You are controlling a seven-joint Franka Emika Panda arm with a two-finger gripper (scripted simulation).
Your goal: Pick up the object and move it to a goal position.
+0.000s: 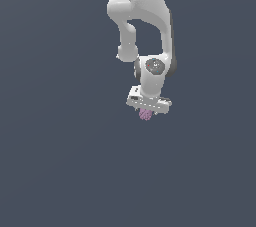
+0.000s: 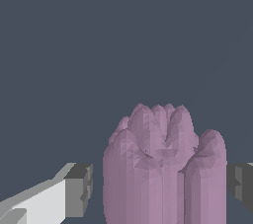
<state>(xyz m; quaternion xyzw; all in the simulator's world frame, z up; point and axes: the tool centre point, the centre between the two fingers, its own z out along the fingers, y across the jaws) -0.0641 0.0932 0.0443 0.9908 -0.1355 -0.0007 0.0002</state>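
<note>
Two grey fingers [image 2: 79, 188] flank the pink-purple bumpy object [image 2: 163, 168], one at each side; we cannot tell whether they press it. We see it just beneath the white gripper [image 1: 146, 113], arm [image 1: 150, 16] above.

Matt bumpy lump [image 2: 163, 168]; smooth hand [image 1: 146, 113].
</note>
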